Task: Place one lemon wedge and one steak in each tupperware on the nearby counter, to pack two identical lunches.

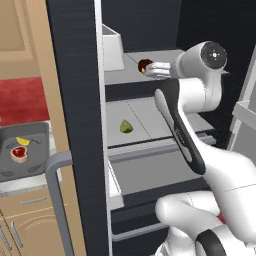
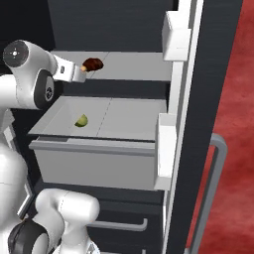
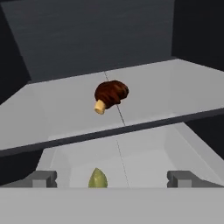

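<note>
Gripper [image 3: 112, 179] jaws wide apart, nothing held, inside fridge. Lemon wedge [image 3: 97, 179] just below in drawer [image 2: 94, 154]: small, light, prob. slick; pinch across flat sides. Steak [image 3: 111, 94] beyond on shelf [image 3: 175, 87]: soft; take across middle. Shelf edge btw them may obstruct. One tupperware [image 1: 25, 150] on counter [image 1: 15, 186], w/ one set inside.

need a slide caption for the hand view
Open jaws face a brown mushroom on a fridge shelf, a lemon wedge in the drawer below.
</note>
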Available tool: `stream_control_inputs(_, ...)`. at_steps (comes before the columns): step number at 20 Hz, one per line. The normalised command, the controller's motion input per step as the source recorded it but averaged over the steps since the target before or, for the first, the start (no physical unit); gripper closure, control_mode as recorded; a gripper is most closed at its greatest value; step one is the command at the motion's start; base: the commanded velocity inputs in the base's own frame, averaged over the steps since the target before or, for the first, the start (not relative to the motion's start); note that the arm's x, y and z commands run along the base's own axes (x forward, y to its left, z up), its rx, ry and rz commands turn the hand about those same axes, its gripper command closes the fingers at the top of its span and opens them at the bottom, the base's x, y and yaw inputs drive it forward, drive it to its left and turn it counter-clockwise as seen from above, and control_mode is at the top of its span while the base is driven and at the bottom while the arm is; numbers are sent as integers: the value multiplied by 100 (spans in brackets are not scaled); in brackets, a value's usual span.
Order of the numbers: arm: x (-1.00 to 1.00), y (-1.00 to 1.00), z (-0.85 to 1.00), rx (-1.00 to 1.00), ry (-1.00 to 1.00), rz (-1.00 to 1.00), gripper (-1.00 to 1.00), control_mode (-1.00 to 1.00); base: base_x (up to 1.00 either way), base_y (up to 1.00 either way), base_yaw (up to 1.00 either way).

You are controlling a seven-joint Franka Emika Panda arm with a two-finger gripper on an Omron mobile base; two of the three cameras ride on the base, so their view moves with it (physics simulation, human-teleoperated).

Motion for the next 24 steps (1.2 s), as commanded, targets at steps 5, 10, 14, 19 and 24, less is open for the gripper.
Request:
stream_control_inputs(5,64,4,0,4,6,0,-100,-100,0,0,0)
stream_control_inputs(10,67,2,-4,2,6,0,-100,-100,0,0,0)
stream_control_inputs(14,69,11,-12,0,4,0,-100,-100,0,0,0)
stream_control_inputs(19,54,4,-18,0,1,-3,-100,-100,0,0,0)
stream_control_inputs(24,48,0,-16,0,0,-7,-100,-100,0,0,0)
